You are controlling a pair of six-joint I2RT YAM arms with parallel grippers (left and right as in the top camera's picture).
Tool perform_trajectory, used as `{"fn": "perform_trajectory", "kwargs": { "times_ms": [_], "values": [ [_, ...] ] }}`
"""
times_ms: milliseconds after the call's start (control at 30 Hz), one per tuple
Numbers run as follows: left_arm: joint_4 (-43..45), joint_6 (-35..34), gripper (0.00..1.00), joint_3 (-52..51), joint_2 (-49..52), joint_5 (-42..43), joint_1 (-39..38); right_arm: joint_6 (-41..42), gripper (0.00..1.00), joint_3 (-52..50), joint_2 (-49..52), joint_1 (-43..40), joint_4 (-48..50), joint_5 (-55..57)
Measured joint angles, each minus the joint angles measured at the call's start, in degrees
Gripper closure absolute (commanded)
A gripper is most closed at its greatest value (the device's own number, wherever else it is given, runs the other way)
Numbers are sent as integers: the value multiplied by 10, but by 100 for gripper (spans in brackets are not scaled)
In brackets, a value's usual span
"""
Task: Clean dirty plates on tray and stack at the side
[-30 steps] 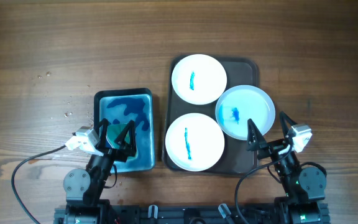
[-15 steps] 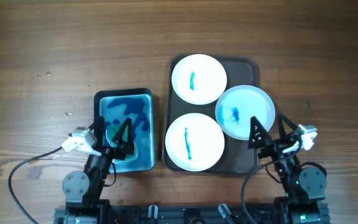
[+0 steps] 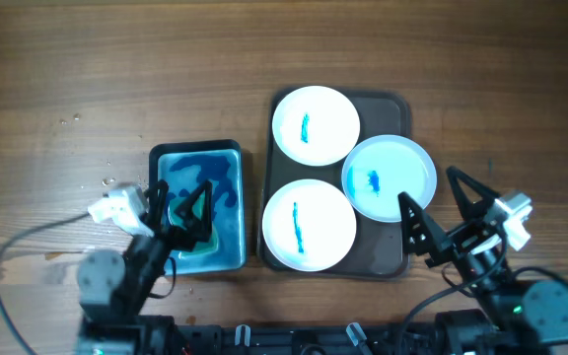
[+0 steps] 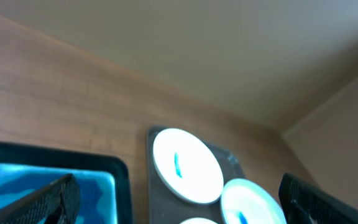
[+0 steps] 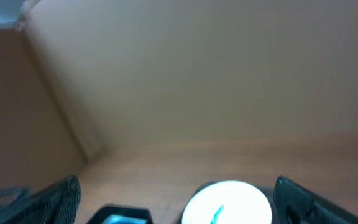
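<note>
- The desk (image 3: 116, 69) carries everything; no stack is started on it, so I judge the task is at its opening step.
- The tray (image 3: 392, 104) lies ahead and to the left of the right tool (image 3: 425, 183), and to the right of the left tool (image 3: 180, 202).
- The teal tub (image 3: 195, 146) of blue liquid sits directly under the left tool.
- All three plates are on the tray, each smeared blue: the far plate (image 3: 315, 125), the near plate (image 3: 309, 224), and the tinted plate (image 3: 389, 177), which is just ahead of the right tool and overhangs the tray's rim.
- Both tools have their jaws wide apart and hold nothing.
- Next, I would bring the right tool onto the tinted plate's overhanging edge, since that rim looks easiest to pinch.
</note>
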Motion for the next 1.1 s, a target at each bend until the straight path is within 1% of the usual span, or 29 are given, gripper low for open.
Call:
{"fn": "perform_trajectory", "kwargs": {
  "times_ms": [67, 133, 167, 233, 300, 333, 367, 400, 467, 567, 700, 767, 800, 833, 900, 933, 1067, 1100],
  "values": [
    [-73, 8, 0, 73, 58, 2, 0, -31, 0, 77, 58, 1, -83, -30],
    [-184, 29, 0, 178, 143, 5, 0, -52, 0, 152, 126, 1, -176, -48],
    [-221, 38, 0, 216, 177, 5, 0, -60, 0, 189, 164, 1, -227, -53],
    [-322, 59, 0, 306, 258, 5, 0, -70, 0, 250, 233, 1, -306, -59],
    [-380, 73, 0, 363, 323, 5, 0, -76, 0, 296, 294, 1, -361, -61],
    [-404, 78, 0, 384, 355, 5, 0, -77, 0, 302, 302, 1, -367, -64],
    [-416, 82, 0, 395, 378, 5, 0, -76, 0, 327, 345, 1, -380, -67],
    [-435, 85, 0, 404, 408, 5, 0, -71, 0, 335, 367, 1, -382, -74],
    [-466, 89, 0, 405, 454, 4, 0, -64, 0, 341, 402, 1, -389, -98],
    [-495, 91, 0, 404, 520, -14, -1, -64, 0, 342, 445, 5, -424, -133],
    [-526, 66, 0, 400, 607, -47, -1, -75, 0, 341, 495, 49, -481, -136],
    [-533, 52, 3, 397, 642, -63, -1, -74, 0, 334, 511, 86, -494, -115],
    [-533, 43, 5, 395, 658, -73, -1, -67, 0, 326, 518, 112, -498, -97],
    [-532, 37, 14, 391, 671, -85, -1, -59, 0, 316, 526, 136, -497, -80],
    [-522, 24, 21, 381, 691, -110, -1, -38, 0, 295, 540, 175, -490, -51],
    [-513, 15, 27, 374, 698, -122, -1, -28, 0, 286, 545, 191, -484, -39],
    [-426, -7, 53, 315, 720, -156, -1, 13, 0, 256, 572, 247, -452, -2],
    [-400, -9, 62, 296, 723, -156, -1, 22, 0, 252, 578, 255, -444, 4]
  ]
}}
